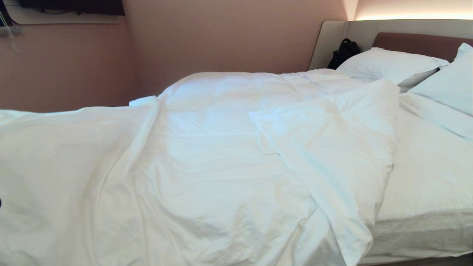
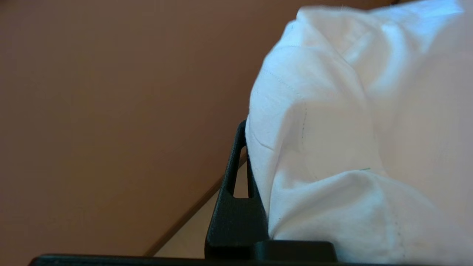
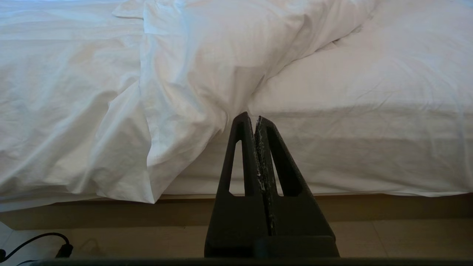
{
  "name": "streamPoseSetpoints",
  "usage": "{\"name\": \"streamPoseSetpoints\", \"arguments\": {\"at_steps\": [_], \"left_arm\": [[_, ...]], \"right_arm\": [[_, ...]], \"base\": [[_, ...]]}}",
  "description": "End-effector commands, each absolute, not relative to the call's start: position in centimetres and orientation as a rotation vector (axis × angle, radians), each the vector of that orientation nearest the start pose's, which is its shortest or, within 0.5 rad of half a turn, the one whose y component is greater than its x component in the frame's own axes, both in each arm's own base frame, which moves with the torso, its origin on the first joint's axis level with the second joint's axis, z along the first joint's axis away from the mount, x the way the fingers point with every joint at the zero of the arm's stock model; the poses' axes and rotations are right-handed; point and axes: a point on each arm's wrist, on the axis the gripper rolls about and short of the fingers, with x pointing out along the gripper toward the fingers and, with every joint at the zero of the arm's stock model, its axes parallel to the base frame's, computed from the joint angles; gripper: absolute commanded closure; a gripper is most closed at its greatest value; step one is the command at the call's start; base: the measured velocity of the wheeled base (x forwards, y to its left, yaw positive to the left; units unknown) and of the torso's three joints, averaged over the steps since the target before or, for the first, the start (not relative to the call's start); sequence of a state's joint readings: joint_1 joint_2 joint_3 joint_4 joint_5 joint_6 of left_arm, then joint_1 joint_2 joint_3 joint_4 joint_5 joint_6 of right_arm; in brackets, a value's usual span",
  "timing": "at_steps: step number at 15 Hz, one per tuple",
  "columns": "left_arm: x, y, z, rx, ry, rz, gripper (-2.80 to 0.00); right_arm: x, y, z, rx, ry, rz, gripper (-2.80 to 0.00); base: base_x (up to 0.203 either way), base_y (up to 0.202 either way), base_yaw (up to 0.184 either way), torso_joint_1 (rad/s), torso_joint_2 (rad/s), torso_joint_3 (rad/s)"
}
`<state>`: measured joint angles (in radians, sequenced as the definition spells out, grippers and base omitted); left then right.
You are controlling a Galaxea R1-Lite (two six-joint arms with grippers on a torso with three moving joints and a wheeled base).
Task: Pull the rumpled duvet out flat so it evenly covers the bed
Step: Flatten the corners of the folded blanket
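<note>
Across most of the mattress lies the duvet (image 1: pixel 207 166), white and wrinkled, with one upper corner folded back over itself so that a broad flap points toward the near side and spills over the mattress edge. At the near left it rises in a raised swell (image 1: pixel 55 155), where the cloth is lifted above the rest. Seen from my left wrist, my left gripper (image 2: pixel 255 147) is clenched on a bunched corner of the duvet (image 2: pixel 332 140); only one dark finger (image 2: pixel 236 184) shows, pressed against the fabric, and the other is hidden behind the folds. Beyond the folded flap, the bed (image 1: pixel 425 192) shows its bare white sheet on the right, running up to the pillows (image 1: pixel 388 64) stacked against the brown and beige headboard (image 1: pixel 414 42). A black bag (image 1: pixel 343 51) sits in the corner beside the headboard, against the pink wall (image 1: pixel 221 37). My right gripper (image 3: pixel 257 120) hangs low beside the bed, its two dark fingers pressed together on nothing, tips level with the side of the mattress, just beside the hanging edge of the duvet flap (image 3: pixel 177 111). Below it runs the brown platform base (image 3: pixel 369 207) and the pale floor (image 3: pixel 406 240), where a black cable (image 3: pixel 40 242) curls near the corner.
</note>
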<state>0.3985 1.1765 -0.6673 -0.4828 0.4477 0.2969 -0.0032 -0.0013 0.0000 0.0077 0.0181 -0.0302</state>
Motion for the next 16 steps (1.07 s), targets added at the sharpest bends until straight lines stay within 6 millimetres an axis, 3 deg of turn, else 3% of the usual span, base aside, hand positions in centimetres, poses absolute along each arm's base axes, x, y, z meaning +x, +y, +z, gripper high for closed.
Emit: {"name": "streamPoseSetpoints", "arguments": {"at_steps": [1, 8, 12, 16], "left_arm": [[15.1, 8.1, 24.6, 0.269, 0.179, 0.882, 0.00], [15.0, 8.9, 22.1, 0.272, 0.300, 0.998, 0.00], [17.6, 11.2, 20.1, 0.278, 0.392, 1.025, 0.00], [21.3, 15.9, 17.3, 0.343, 0.361, 1.132, 0.00]], "right_arm": [[-2.3, 0.0, 7.5, -0.029, 0.007, 0.015, 0.00], [-2.3, 0.0, 7.5, -0.031, 0.007, 0.015, 0.00], [-2.3, 0.1, 7.5, -0.031, 0.007, 0.014, 0.00], [-2.3, 0.0, 7.5, -0.031, 0.007, 0.015, 0.00]], "base": [[0.000, 0.000, 0.000, 0.000, 0.00, 0.000], [0.000, 0.000, 0.000, 0.000, 0.00, 0.000], [0.000, 0.000, 0.000, 0.000, 0.00, 0.000], [0.000, 0.000, 0.000, 0.000, 0.00, 0.000]]}}
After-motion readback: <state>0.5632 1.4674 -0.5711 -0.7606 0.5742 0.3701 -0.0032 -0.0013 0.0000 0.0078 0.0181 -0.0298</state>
